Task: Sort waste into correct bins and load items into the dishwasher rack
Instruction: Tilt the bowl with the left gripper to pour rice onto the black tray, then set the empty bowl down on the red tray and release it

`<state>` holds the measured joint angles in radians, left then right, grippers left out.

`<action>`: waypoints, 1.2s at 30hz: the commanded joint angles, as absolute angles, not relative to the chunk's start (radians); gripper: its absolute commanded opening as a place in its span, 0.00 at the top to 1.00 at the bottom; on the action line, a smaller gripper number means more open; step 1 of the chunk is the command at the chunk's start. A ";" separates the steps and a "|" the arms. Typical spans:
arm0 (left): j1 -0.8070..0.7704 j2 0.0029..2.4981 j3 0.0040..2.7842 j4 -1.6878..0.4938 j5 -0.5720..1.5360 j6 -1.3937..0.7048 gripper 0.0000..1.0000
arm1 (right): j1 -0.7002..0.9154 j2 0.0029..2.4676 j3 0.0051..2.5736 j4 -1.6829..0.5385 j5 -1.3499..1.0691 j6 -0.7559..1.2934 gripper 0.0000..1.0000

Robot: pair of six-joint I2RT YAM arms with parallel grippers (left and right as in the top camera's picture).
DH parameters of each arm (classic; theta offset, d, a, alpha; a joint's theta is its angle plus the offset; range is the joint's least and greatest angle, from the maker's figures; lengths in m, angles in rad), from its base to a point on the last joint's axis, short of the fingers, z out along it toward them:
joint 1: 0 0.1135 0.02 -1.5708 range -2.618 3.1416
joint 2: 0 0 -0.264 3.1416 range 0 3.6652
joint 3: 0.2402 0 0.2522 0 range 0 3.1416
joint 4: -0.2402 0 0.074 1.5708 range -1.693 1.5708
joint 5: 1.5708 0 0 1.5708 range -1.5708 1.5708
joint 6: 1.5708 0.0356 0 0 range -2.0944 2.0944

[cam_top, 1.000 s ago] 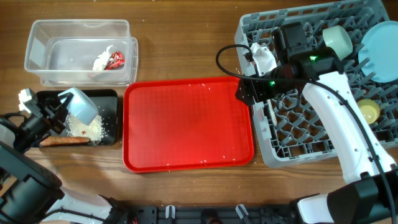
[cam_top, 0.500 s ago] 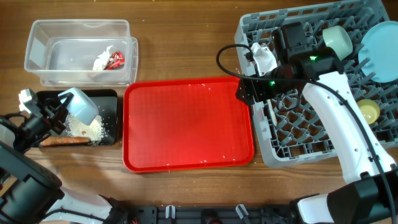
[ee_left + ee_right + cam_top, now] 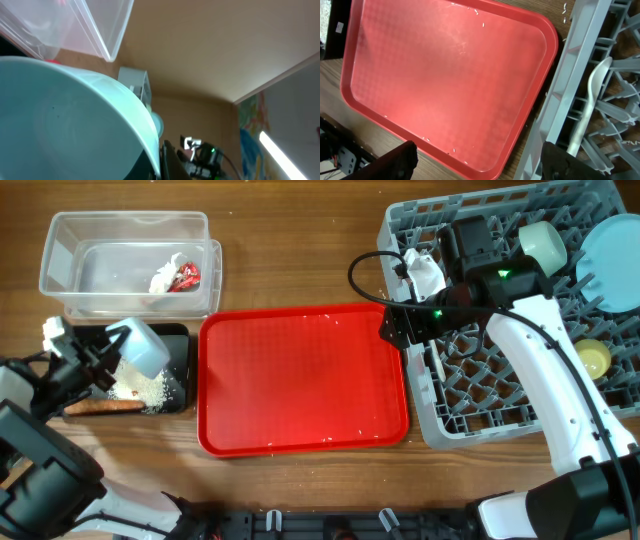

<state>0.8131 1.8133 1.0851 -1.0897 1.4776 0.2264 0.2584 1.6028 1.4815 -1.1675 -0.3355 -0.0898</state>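
At the lower left of the overhead view, the left gripper (image 3: 98, 365) was seen with its fingers pinched on the rim of the pale blue bowl (image 3: 141, 346). The bowl was held tilted on its side above the black tray (image 3: 180, 395). In the left wrist view the bowl's inner wall filled the lower left of the frame, and no contents could be made out in it. Loose rice-like crumbs (image 3: 147, 388) were heaped inside the black tray, and the brown stick-like scrap (image 3: 100, 407) was laid along that tray's lower edge. The emptying of the bowl was judged to be at or near its end.

At the centre, the red tray (image 3: 300, 380) was found bare of dishes, with only a few stray grains left near its rim (best seen in the right wrist view). The right gripper (image 3: 485, 159) was held over the red tray's right edge, beside the left wall of the dishwasher rack (image 3: 580, 45). Its fingers were spread wide with nothing between them.

At the right of the frame, the white spoon (image 3: 594, 95) was laid among the rack's pegs, and the small yellow cup (image 3: 592, 358) was set near the rack's right edge. Farther up, the pale mint bowl (image 3: 543, 242) and the light blue plate (image 3: 612, 250) were placed in the rack's upper right corner. At the upper left, the crumpled snack wrapper (image 3: 175, 277) was lying in the clear tub (image 3: 70, 240).

The task was judged nearly complete: wrapper, scrap and crumbs were binned, and four items were racked. The held bowl remained to be carried across to the rack.
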 commanded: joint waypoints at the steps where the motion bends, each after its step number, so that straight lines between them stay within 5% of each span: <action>1: 0.714 1.707 1.081 -1.125 1.445 0.361 0.96 | 0.259 1.615 1.477 -1.175 -0.316 -0.076 0.18; 6: 0.492 1.491 1.105 -1.068 1.291 0.328 0.96 | 0.259 1.615 1.477 -1.183 -0.284 -0.076 0.19; 9: 0.284 1.424 1.105 -0.896 1.019 0.092 0.96 | 0.259 1.615 1.477 -1.183 -0.284 -0.075 0.18; 17: -0.246 1.488 1.105 -0.630 0.351 -0.249 0.96 | 0.259 1.615 1.477 -1.176 -0.259 0.002 0.18; 21: -0.414 1.588 1.105 -0.523 0.278 -0.302 0.93 | 0.259 1.615 1.477 -1.175 -0.228 0.037 0.18; 25: -0.483 1.646 1.105 -0.451 0.278 -0.304 0.79 | 0.259 1.615 1.477 -1.174 -0.228 0.037 0.18; 28: -0.479 1.641 1.105 -0.452 0.270 -0.300 0.56 | 0.259 1.615 1.477 -1.167 -0.228 0.037 0.18; 36: -0.197 1.462 1.106 -0.743 0.248 -0.300 0.45 | 0.259 1.615 1.477 -1.091 -0.248 0.085 0.18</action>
<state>-0.3298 1.5707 1.0985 -0.6640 0.2684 -0.2985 0.2584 1.6028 1.4807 -1.1137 -0.2420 0.0414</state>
